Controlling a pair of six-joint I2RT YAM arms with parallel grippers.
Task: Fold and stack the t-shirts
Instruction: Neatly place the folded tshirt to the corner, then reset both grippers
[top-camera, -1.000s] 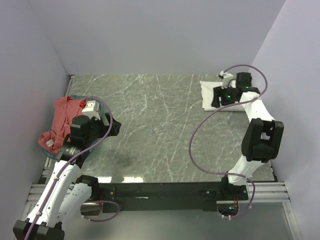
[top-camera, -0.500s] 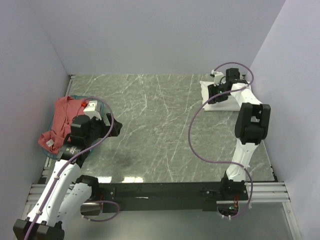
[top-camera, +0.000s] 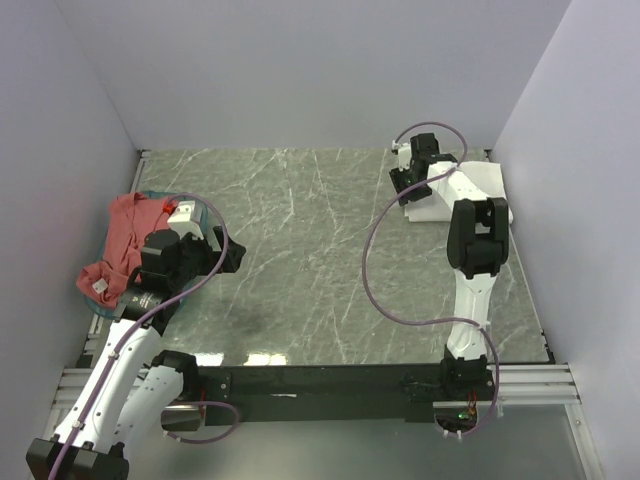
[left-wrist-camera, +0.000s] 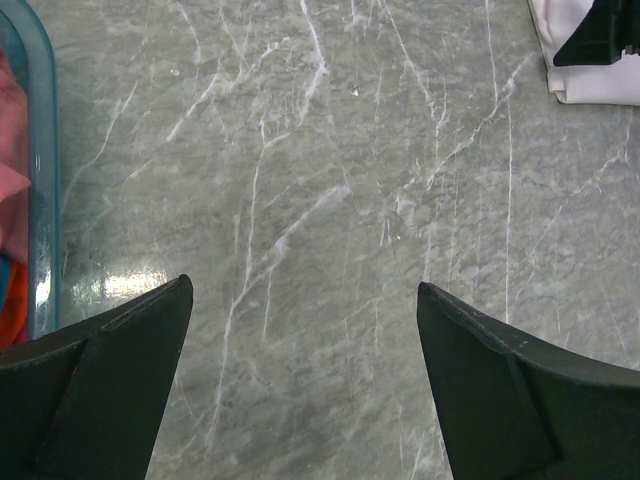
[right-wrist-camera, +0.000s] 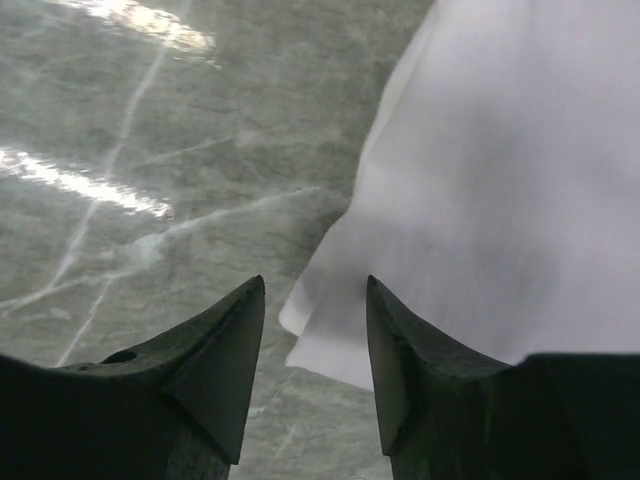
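White tee (right-wrist-camera: 480, 150) sits far right, likely your stack's base; right gripper (right-wrist-camera: 315, 283) hangs half-spread at its edge (pinching nothing), left gripper (left-wrist-camera: 302, 285) gapes wide near the red tee (top-camera: 125, 225).

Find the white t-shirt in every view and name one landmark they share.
Top external: white t-shirt at the far right of the table, partly under the right arm.
Left wrist: white t-shirt, top right corner.
Right wrist: white t-shirt fills the right side.
Shared landmark: the table's veined grey marble.
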